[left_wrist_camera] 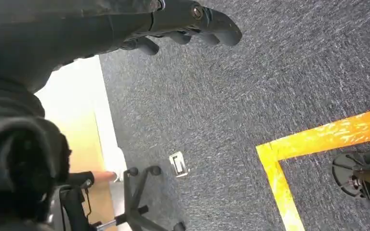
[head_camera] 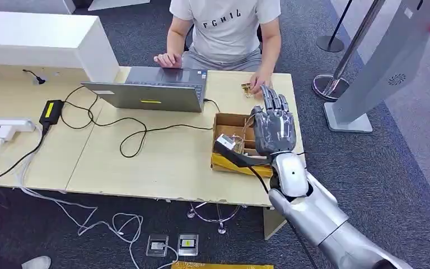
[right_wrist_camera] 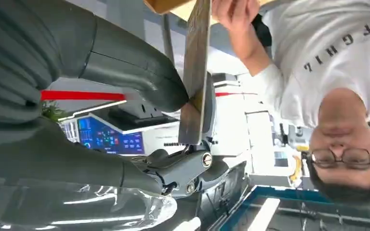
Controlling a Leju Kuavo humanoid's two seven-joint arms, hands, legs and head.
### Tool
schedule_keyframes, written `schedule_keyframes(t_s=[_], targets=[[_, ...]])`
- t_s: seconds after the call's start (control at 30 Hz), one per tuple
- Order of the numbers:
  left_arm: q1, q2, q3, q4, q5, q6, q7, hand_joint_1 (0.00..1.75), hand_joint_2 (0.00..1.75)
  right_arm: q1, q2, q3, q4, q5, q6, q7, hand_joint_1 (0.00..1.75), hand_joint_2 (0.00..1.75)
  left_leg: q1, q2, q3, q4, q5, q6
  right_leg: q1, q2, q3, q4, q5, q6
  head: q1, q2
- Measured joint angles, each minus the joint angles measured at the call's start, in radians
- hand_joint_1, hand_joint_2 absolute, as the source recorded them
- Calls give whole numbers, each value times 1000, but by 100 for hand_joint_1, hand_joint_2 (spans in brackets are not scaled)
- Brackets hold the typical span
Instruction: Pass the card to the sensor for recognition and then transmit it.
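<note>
My right hand (head_camera: 273, 126) is raised above the open cardboard box (head_camera: 230, 121) at the table's right end, fingers pointing toward the seated person. In the right wrist view the thumb (right_wrist_camera: 139, 72) and the fingers pinch a thin brownish card (right_wrist_camera: 195, 72) edge-on. The person's hand (right_wrist_camera: 236, 14) rests on the table beyond the card. In the head view that hand (head_camera: 260, 80) is just beyond my fingertips, with the small yellowish card (head_camera: 247, 88) beside it. My right wrist's black camera mount with a white end reaches over the box. My left hand (left_wrist_camera: 192, 19) hangs over the carpet, holding nothing.
A grey laptop (head_camera: 151, 89) stands open in front of the person, with black cables and a power adapter (head_camera: 51, 111) to its left. A white block (head_camera: 39, 39) sits at the back left. A kiosk base (head_camera: 347, 117) and stanchion stand right of the table.
</note>
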Motion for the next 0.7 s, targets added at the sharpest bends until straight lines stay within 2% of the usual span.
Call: schedule_keyframes(t_s=[0.37,0.7], targets=[[0,0,0,0,6,0,0,0,0,-5,22,2,-19,-3,-3,-11,175,175,0,0,0,0,0,0,0,0,0,0,0,0,0,0],[0,-6,0,0,14,8,6,0,0,-21,24,2,8,-20,-6,3,175,175,0,0,0,0,0,0,0,0,0,0,0,0,0,0]])
